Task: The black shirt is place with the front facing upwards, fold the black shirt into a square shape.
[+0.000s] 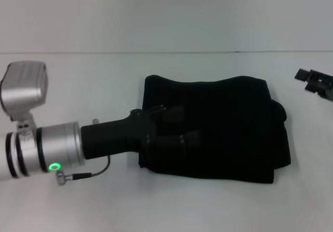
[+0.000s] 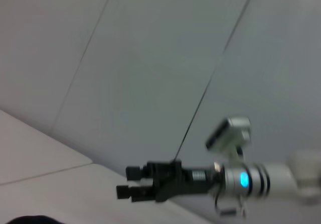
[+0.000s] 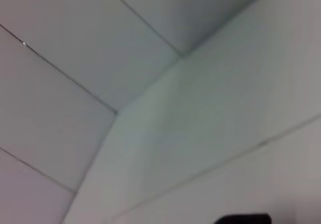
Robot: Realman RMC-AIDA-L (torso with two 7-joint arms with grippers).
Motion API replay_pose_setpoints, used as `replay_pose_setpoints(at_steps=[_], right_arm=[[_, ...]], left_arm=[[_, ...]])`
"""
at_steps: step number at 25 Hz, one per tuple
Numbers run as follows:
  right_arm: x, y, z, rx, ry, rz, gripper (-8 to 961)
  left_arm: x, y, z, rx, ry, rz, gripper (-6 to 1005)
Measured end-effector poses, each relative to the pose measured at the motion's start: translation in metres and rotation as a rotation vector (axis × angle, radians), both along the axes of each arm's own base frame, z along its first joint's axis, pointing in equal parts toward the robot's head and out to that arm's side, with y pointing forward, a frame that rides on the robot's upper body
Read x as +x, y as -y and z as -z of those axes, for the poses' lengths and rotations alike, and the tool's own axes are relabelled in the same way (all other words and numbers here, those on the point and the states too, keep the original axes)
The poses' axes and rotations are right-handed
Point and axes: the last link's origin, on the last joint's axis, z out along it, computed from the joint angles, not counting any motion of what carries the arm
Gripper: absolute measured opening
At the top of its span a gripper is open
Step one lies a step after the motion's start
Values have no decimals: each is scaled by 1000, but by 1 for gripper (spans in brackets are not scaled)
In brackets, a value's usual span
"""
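black shirt (image 1: pixel 218 125) folded to a rough rectangle mid-bench (image 1: pixel 156 206), bare white surface all round its edges | left gripper (image 1: pixel 174 125) over shirt's left edge, fingers spread apart, gripping nothing visible | right gripper (image 1: pixel 316 82) at far right, clear of shirt; left wrist view shows it (image 2: pixel 128 181) with fingers apart

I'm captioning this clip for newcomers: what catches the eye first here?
The black shirt, already folded into a compact block, lies mid-table on the white table. The left tool reaches in from the left, its fingers over the shirt's left edge. The right tool sits apart at the far right.
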Motion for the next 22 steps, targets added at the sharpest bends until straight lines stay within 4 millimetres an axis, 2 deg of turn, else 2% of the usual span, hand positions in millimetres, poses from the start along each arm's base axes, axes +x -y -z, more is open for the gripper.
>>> replay_pose_setpoints(at_steps=[4,7,14,22], right_arm=[[-11,-26,-16,-175,77,101,718],[-22,-41,-18,-233,171,134,718],[-56,-71,4,-269,306,146,717],[-56,-78,28,-244,362,188,717]], left_arm=[[-14,9,-2,78,-52,69,887],[-24,14,-5,116,-77,90,887],[-36,21,-6,144,-98,83,887],[-41,27,-7,136,-89,65,887]])
